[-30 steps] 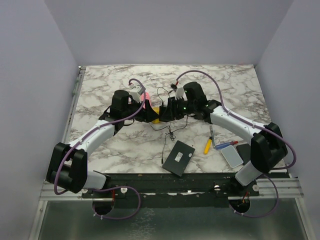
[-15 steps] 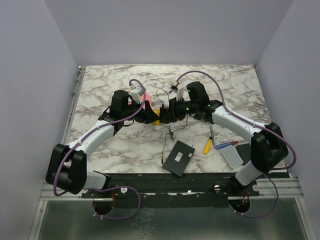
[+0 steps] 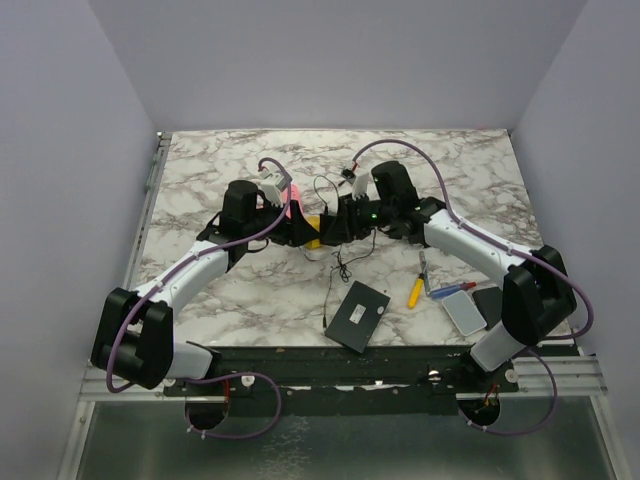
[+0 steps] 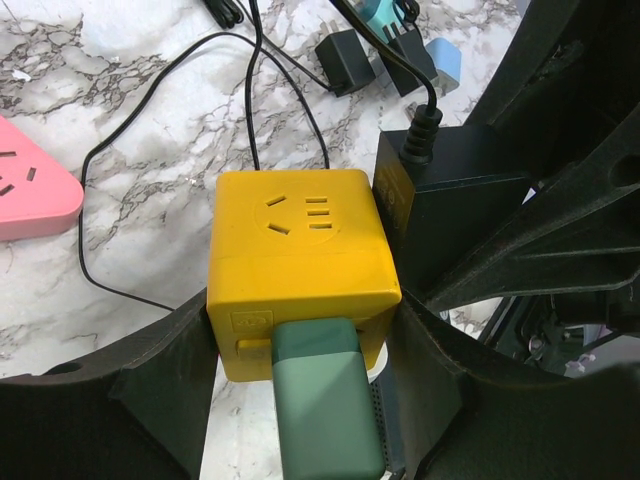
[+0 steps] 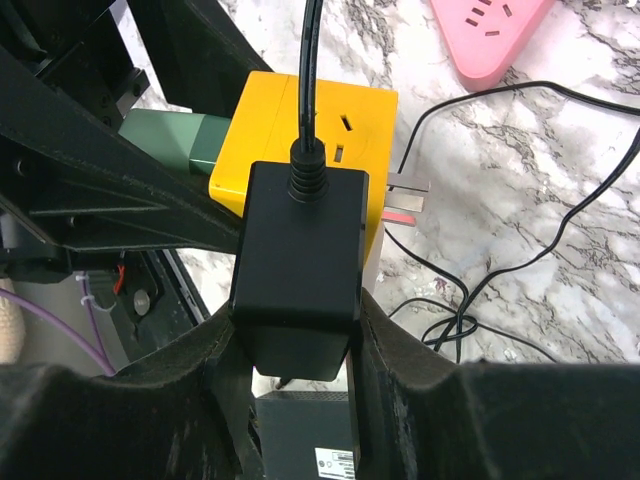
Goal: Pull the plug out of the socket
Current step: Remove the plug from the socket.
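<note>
Two grips share the work. The right gripper (image 5: pixel 300 345) is clamped on the black plug (image 5: pixel 300 250), and the left gripper (image 4: pixel 303 330) holds the yellow cube socket (image 4: pixel 300 240) by its sides, probably so the cube cannot follow the pull. The plug sits against the cube's side face toward the right arm, seemingly not yet out. Its long body lies along the right fingers, the cord (image 5: pixel 305 80) leaving the far end.

Robot lab cell.
Marble-print desk (image 3: pixel 220 160), plain lilac walls (image 3: pixel 330 60); left arm (image 3: pixel 185 275), right arm (image 3: pixel 470 245) on metal rail (image 3: pixel 92 384) at 6 o'clock.
</note>
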`<state>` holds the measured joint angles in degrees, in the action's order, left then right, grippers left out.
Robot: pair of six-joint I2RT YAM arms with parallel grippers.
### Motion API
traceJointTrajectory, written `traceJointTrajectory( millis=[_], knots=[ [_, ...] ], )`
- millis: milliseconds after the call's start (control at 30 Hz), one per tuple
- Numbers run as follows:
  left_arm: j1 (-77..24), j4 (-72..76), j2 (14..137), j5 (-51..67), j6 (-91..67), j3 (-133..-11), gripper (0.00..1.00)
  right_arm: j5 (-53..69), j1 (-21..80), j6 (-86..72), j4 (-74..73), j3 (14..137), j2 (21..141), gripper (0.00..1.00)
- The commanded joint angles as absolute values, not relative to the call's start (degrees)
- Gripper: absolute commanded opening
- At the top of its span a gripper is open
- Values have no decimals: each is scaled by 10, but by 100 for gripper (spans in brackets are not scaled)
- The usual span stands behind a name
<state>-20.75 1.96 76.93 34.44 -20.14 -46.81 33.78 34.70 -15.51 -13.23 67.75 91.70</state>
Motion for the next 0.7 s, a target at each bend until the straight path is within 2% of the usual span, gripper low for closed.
traceJointTrajectory(
  millis=[0, 667],
  knots=[
    [-207, 68, 756, 310, -189, -482, 0, 389, 372, -195, -151, 712, 908, 0],
    [-207, 68, 755, 302, -194, -481, 0, 221, 399, -221, -269, 788, 944, 0]
  ],
)
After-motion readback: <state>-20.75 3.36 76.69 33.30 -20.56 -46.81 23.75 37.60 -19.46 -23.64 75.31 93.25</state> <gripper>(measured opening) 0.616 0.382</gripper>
